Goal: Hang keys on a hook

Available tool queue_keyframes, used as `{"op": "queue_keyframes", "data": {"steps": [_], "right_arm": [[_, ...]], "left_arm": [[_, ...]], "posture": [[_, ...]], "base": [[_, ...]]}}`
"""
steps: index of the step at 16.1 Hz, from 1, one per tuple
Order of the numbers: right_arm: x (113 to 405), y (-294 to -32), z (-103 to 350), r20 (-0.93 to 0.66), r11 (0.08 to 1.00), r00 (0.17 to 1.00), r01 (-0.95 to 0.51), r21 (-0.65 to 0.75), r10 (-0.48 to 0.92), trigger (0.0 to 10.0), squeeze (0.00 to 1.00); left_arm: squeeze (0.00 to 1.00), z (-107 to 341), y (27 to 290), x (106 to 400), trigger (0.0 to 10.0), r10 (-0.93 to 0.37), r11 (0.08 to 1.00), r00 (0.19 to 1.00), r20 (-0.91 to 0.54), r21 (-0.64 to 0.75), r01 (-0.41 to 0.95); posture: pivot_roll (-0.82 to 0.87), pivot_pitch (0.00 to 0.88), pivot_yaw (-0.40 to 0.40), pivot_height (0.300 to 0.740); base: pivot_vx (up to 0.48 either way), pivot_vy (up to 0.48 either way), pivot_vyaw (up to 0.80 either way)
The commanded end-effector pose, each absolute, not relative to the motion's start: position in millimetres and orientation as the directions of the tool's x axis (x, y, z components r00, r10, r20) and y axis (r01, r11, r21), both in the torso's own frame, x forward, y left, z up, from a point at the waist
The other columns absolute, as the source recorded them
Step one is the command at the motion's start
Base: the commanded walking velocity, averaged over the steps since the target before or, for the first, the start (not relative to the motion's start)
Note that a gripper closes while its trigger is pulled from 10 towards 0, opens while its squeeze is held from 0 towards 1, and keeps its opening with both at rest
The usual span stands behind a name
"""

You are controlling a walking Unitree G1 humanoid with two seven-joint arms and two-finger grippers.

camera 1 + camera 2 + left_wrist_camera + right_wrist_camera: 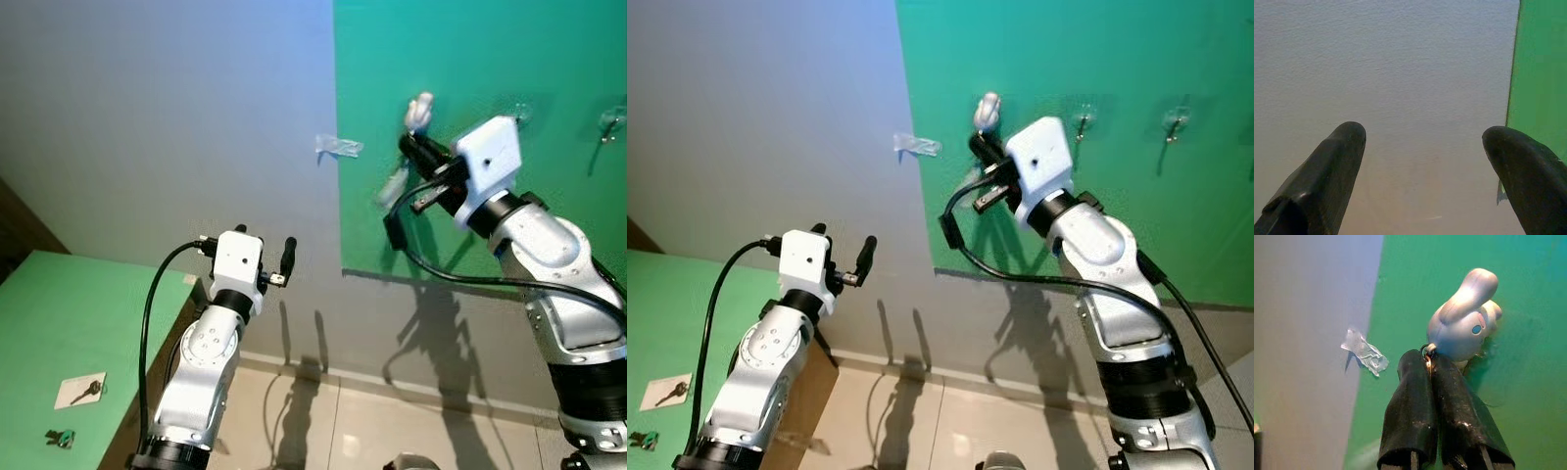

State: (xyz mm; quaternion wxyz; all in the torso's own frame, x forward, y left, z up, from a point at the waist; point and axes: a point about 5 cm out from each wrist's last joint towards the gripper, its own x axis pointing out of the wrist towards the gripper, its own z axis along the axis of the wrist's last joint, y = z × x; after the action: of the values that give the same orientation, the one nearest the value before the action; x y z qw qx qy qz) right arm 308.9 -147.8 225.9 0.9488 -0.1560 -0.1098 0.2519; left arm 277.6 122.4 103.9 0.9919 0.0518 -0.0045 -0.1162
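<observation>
**Right gripper at the wall with the key ring; the hook's place behind the charm is unconfirmed**

I have the right gripper (1436,363) raised against the green wall panel (490,59), its two fingers pressed together on a small metal ring (1426,351). A pale figure-shaped charm (1464,323) hangs off that ring and stands above the fingertips, close against the panel. I judge this to be the key set the task concerns. In the left eye view, something pale hangs below the gripper, but it is too blurred for me to call it the keys.

The relation that matters: two clear hooks (1084,121) (1176,122) sit on the panel to the right of the charm, at roughly the same height, and both appear empty. Whether a further hook lies directly behind the charm I cannot tell; the charm covers that spot. If one is there, the ring needs only to drop over it. If not, the nearest empty hook lies to the right of the gripper, along the wall.

The right arm is plainly the nearer one. The left gripper (263,257) is held lower, facing the grey wall (147,117), fingers spread apart and holding nothing.

A scrap of clear tape (338,147) sticks to the grey wall near the panel edge. More keys (86,391) lie on a white card on the green table (59,304) at lower left, with a second small item (59,438) below them.
</observation>
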Motion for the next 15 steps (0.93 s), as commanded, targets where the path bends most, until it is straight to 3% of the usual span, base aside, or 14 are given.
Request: {"op": "queue_keyframes", "data": {"steps": [1,3,6,8,9,10,13,15], "right_arm": [[309,-150,227,0.153,0.85,0.861,-0.424,-0.313,0.486,0.0,0.0],[310,-153,233,0.184,0.857,0.858,-0.413,-0.308,0.48,0.0,0.0],[310,-154,244,0.215,0.801,0.822,-0.397,-0.449,0.528,0.0,0.0],[313,-160,245,0.22,0.843,0.835,-0.421,-0.335,0.505,0.0,0.0],[317,-164,245,0.242,0.888,0.855,-0.451,-0.088,0.458,0.0,0.0],[317,-164,245,0.248,0.886,0.855,-0.464,-0.024,0.455,0.0,0.0],[313,-152,243,0.256,0.789,0.814,-0.574,0.216,0.522,0.0,0.0],[309,-148,243,0.253,0.743,0.788,-0.615,0.263,0.562,0.0,0.0]], "left_arm": [[1.0,107,125,277,10.0,-0.219,0.969,0.976,0.014,0.118,0.216],[1.0,108,124,278,10.0,-0.223,0.968,0.975,0.018,0.123,0.219],[1.0,111,125,282,10.0,-0.227,0.966,0.973,0.029,0.136,0.221],[1.0,111,126,284,10.0,-0.221,0.968,0.975,0.032,0.131,0.215],[1.0,111,126,284,10.0,-0.22,0.968,0.975,0.032,0.131,0.215],[1.0,111,126,284,10.0,-0.221,0.968,0.975,0.032,0.131,0.215],[1.0,111,125,285,10.0,-0.227,0.967,0.973,0.033,0.13,0.221],[1.0,111,125,286,10.0,-0.229,0.966,0.973,0.033,0.131,0.222]], "posture": [[-0.22,0.026,0.109,0.736],[-0.23,0.022,0.109,0.736],[-0.23,0.01,0.111,0.736],[-0.23,0.009,0.11,0.736],[-0.23,0.002,0.108,0.736],[-0.23,0.001,0.108,0.736],[-0.23,0.002,0.111,0.736],[-0.23,0.002,0.112,0.736]], "base": [[0.0,0.0,0.0],[0.0,0.0,0.0],[0.0,0.0,0.0],[0.0,0.0,0.0],[0.0,0.0,0.0],[0.0,0.0,0.0],[0.0,0.0,0.0],[0.0,0.0,0.0]]}}
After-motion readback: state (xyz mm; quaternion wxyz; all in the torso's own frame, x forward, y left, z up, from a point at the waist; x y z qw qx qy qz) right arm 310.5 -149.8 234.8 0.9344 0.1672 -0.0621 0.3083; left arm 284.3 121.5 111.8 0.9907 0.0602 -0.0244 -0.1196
